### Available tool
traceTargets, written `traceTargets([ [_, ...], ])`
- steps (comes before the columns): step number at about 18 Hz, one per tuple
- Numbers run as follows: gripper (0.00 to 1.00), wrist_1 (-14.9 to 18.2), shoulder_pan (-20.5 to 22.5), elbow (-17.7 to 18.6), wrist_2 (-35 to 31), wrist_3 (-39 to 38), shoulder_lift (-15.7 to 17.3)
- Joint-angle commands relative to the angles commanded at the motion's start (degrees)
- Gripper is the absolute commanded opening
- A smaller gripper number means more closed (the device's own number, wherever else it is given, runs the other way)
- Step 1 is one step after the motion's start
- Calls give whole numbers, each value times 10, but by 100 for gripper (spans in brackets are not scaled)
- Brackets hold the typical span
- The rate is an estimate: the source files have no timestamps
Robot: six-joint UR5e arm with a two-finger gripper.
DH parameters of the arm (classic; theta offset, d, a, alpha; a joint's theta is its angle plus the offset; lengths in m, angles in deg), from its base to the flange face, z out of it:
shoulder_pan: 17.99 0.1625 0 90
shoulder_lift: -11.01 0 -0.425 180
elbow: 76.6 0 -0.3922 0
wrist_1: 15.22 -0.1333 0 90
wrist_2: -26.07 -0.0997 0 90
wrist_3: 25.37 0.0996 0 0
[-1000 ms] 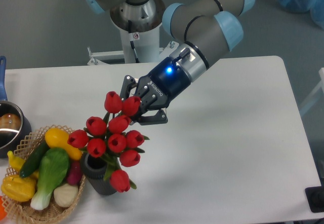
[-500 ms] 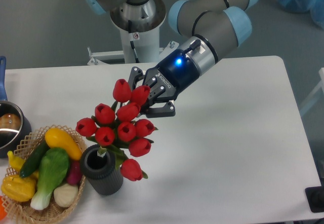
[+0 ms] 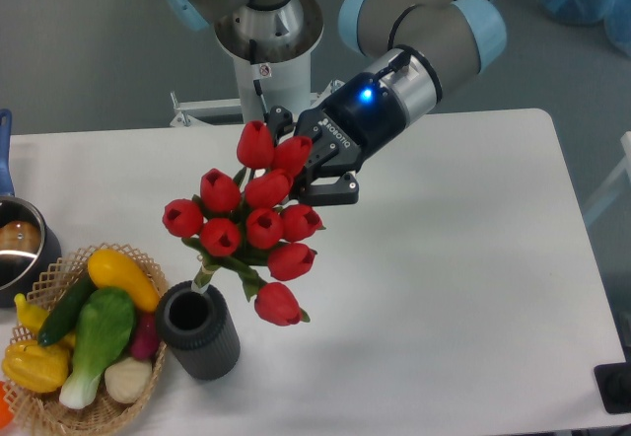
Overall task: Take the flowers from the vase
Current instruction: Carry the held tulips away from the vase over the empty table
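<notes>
Red flowers (image 3: 251, 227) clamped in gripper (image 3: 314, 172), hanging above vase (image 3: 199, 331) near table's (image 3: 463, 288) front-left corner. Stem tips level with vase mouth, probably just clear. Left: slightly more lift.

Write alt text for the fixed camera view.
A robot gripper holds a bunch of red tulips lifted above a dark ribbed vase on a white table. A wicker basket of vegetables sits left of the vase.
</notes>
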Motion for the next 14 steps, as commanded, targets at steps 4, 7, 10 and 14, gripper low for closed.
traceTargets([
  [4,0,1,11,0,-42,4,11],
  [7,0,0,15,0,-129,15,11],
  [10,0,0,19,0,-186,31,11],
  [14,0,2,45,1,-213,41,11],
])
